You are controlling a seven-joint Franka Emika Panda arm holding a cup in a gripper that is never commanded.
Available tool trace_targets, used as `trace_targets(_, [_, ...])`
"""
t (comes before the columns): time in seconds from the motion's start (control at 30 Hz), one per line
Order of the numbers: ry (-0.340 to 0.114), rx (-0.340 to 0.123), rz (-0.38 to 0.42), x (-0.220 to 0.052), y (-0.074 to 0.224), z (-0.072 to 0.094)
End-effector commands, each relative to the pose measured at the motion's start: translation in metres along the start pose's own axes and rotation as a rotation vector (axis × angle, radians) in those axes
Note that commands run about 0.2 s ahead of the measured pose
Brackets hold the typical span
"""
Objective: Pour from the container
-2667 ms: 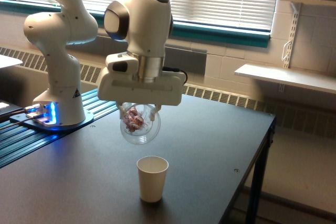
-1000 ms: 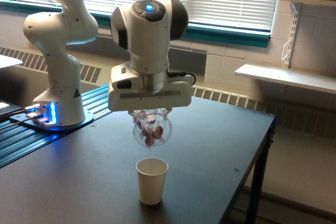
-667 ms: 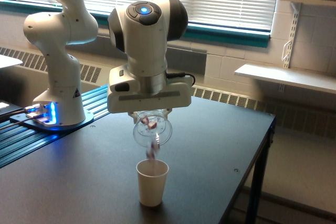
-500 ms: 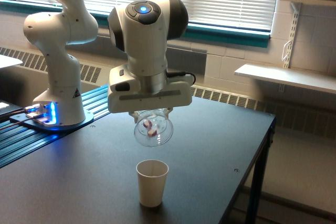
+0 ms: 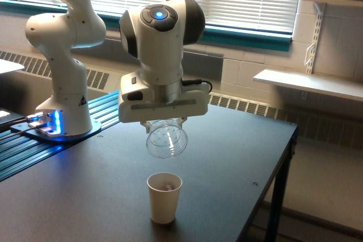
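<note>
While the gripper pinches the tipped container (now emptied), pink bits sit inside the paper cup.

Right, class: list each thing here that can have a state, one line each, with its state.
Clear cup: tipped over, held above the paper cup, looks empty.
Paper cup: upright on the table, open, something small inside.
Claw: shut on the clear cup.
Arm base light: glowing blue.
</note>
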State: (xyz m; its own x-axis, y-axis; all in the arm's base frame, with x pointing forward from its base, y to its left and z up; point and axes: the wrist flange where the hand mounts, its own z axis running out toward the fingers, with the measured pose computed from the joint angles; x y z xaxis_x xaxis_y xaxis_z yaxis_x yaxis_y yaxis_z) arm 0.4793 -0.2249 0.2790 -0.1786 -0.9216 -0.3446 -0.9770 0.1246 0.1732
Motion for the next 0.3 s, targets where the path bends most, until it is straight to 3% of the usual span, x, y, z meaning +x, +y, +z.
trace_targets(0.03, [0.009,-0.012,-0.012,-0.0068,-0.0047,0.0032])
trace_targets(0.3, [0.079,0.006,0.000,-0.0144,-0.0074,-0.0030])
